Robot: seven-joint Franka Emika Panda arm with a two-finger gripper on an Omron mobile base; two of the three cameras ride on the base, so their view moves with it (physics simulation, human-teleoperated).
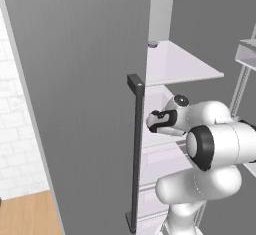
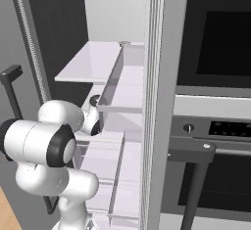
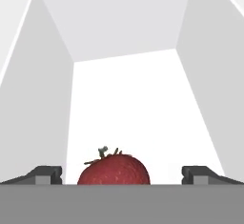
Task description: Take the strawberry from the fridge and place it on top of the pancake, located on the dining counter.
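Note:
In the hand view the strawberry [image 3: 114, 169], a red berry with a small green stalk, lies on a white shelf floor of the fridge [image 1: 75, 104]. It sits between my gripper's [image 3: 124, 176] two dark fingertips [image 3: 47, 174], which stand wide apart on either side without touching it. The gripper is open. From the left base view my hand [image 1: 162, 121] reaches past the door edge into the middle shelf level. The pancake and the dining counter are out of view.
The grey fridge door with its dark bar handle [image 1: 136, 149] stands close on the arm's left. A white upper shelf [image 1: 180, 66] hangs above the hand. Door bins [image 2: 122, 87] and the black-glass oven [image 2: 215, 43] are on the right.

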